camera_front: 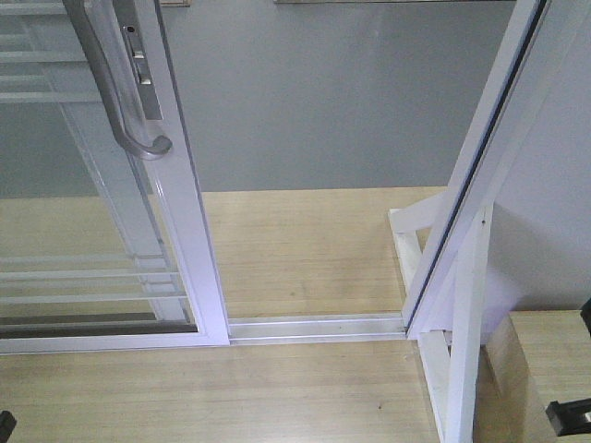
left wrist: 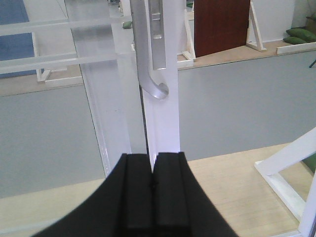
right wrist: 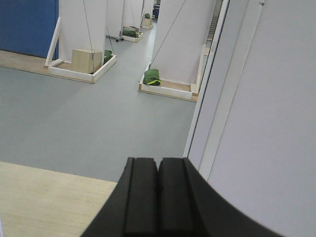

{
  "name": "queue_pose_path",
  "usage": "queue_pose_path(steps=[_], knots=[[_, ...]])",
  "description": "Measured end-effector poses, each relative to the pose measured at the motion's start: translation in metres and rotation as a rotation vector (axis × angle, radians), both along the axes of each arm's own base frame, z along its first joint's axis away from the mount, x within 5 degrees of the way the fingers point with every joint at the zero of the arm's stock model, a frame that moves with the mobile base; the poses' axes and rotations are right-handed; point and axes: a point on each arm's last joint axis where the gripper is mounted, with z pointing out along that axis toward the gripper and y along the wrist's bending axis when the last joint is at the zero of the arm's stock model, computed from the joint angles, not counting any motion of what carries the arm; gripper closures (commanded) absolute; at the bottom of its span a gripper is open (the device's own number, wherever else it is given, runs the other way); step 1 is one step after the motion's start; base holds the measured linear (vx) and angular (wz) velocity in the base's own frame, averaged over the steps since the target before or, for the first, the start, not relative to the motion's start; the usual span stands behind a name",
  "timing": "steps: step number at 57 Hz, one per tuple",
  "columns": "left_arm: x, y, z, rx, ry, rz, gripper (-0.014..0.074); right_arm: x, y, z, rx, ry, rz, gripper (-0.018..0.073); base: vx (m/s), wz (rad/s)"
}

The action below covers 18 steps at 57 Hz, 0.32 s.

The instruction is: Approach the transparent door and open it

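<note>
The transparent door [camera_front: 111, 231] stands at the left of the doorway, already slid aside from the white frame post [camera_front: 480, 185], its long axis vertical. Its curved handle [left wrist: 150, 54] rises straight ahead of the left pincer [left wrist: 153, 173], the nearer one, pressed together and level. The right pincer [right wrist: 158, 187], also pressed together, faces the post.

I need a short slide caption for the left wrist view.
Shut left pincer facing the door stile below its curved handle.
</note>
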Motion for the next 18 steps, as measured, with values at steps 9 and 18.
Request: queue_pose_path(steps=[9,18], knots=[[0.0000,0.0000,0.0000,0.001,0.000,0.000,0.0596,0.0000,0.0000,-0.0001,0.000,0.001,0.000,0.0561,0.00,0.00],[0.0000,0.0000,0.0000,0.001,0.000,0.000,0.0596,0.0000,0.0000,-0.0001,0.001,0.001,0.000,0.0561,0.00,0.00]])
